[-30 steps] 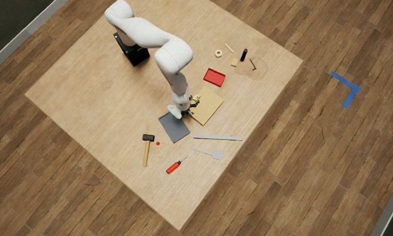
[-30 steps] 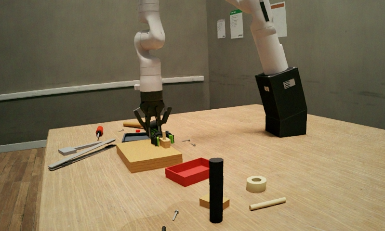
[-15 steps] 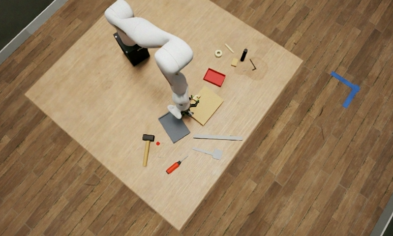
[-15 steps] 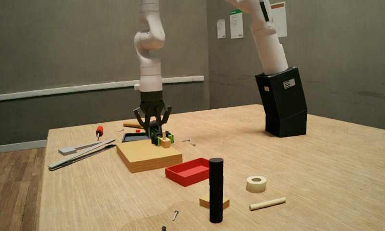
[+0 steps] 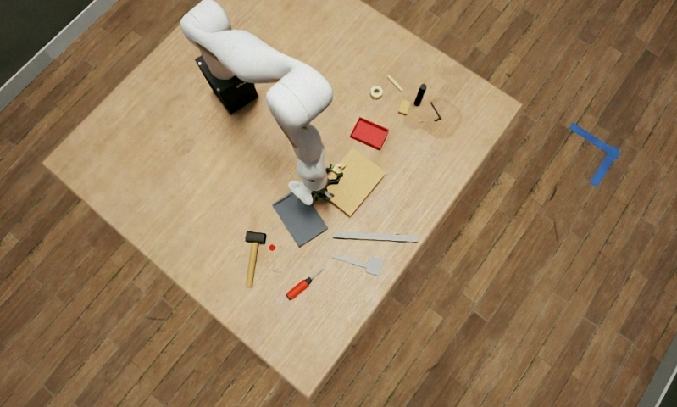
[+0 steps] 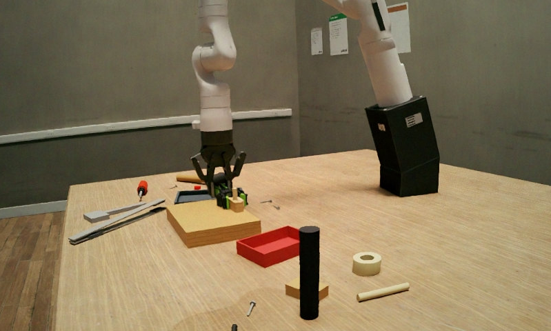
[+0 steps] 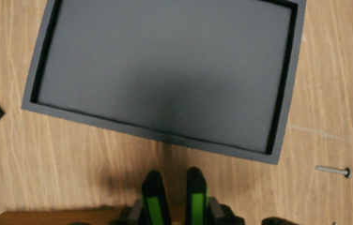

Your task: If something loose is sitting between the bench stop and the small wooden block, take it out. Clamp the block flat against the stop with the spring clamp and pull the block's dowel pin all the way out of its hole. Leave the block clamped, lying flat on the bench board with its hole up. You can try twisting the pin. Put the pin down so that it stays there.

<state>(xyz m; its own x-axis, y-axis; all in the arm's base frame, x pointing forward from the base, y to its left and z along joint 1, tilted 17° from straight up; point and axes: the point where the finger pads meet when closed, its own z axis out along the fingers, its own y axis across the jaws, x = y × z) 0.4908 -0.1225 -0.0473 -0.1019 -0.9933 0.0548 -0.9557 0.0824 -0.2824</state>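
The wooden block [image 5: 338,168] [image 6: 237,206] sits at the edge of the bench board [image 5: 357,192] [image 6: 212,221]. Its dowel pin [image 6: 234,193] stands upright in its top. The black and green spring clamp [image 5: 335,177] [image 6: 222,199] has its jaws on either side of the block; whether they press on it cannot be told. My gripper [image 6: 221,191] [image 7: 175,213] points down behind the block, shut on the clamp's handles, which stand a little apart between the fingers in the wrist view. The bench stop and any loose piece are hidden or cannot be made out.
A grey tray [image 5: 300,219] [image 6: 194,196] [image 7: 164,70] lies beside the board under the wrist. A red tray [image 5: 369,133] [image 6: 269,243] is on the other side. A long grey bar [image 5: 375,236], a scraper [image 5: 374,265], a screwdriver [image 5: 297,288], a mallet [image 5: 252,262] and screws [image 7: 331,170] lie around.
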